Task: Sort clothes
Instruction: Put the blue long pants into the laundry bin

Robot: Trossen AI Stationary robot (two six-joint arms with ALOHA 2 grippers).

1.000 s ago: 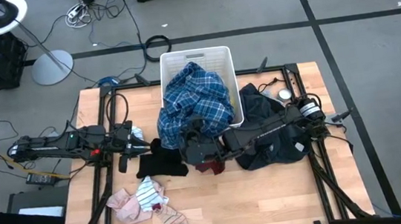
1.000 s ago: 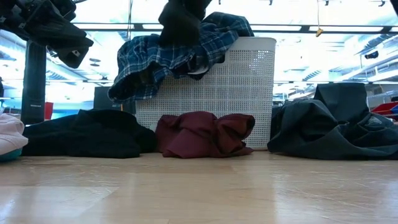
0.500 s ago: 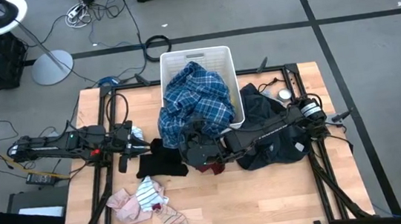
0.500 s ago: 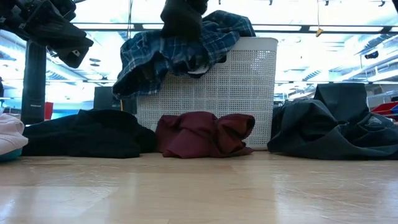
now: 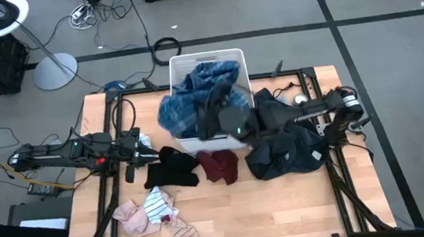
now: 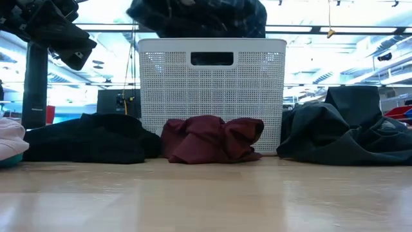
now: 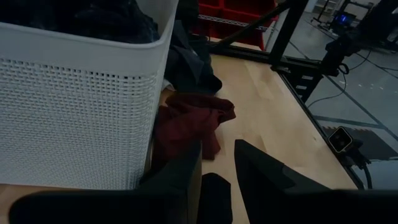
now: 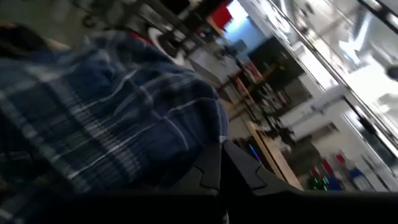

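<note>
The blue plaid shirt (image 5: pixel 187 105) is bunched up over the white slotted basket (image 5: pixel 234 61) at the table's far middle. My right gripper (image 5: pixel 216 108) is shut on it; the low view shows the shirt (image 6: pixel 199 16) above the basket's rim (image 6: pixel 212 42). Before the basket's near wall lie a black garment (image 5: pixel 172 170) and a maroon one (image 5: pixel 218 166). A dark pile (image 5: pixel 286 148) lies to their right. Pink and striped pieces (image 5: pixel 149 212) lie near the left front. My left gripper (image 5: pixel 146 151) stands open at the left, above the black garment. My right gripper pinches a fold of the plaid shirt (image 8: pixel 208 134) between its two shut fingers (image 8: pixel 239 165). It comes at the shirt roughly level from the table's right side. The shirt hangs bunched around and below the fingers, over the basket; whether it is clear of the rim I cannot tell.
The basket's near wall (image 7: pixel 74 106) stands close beside my left gripper (image 7: pixel 217 168), with the maroon garment (image 7: pixel 186 121) at its foot. Bare wood lies along the table's near edge (image 5: pixel 285 213). The black frame rails (image 5: pixel 336 176) run down both sides.
My right gripper has risen and gone toward the table's far edge with the plaid shirt. The part of the shirt that hung over the basket's near wall has come up off it, and the shirt is now bunched above the rim. The maroon garment is uncovered from above.
</note>
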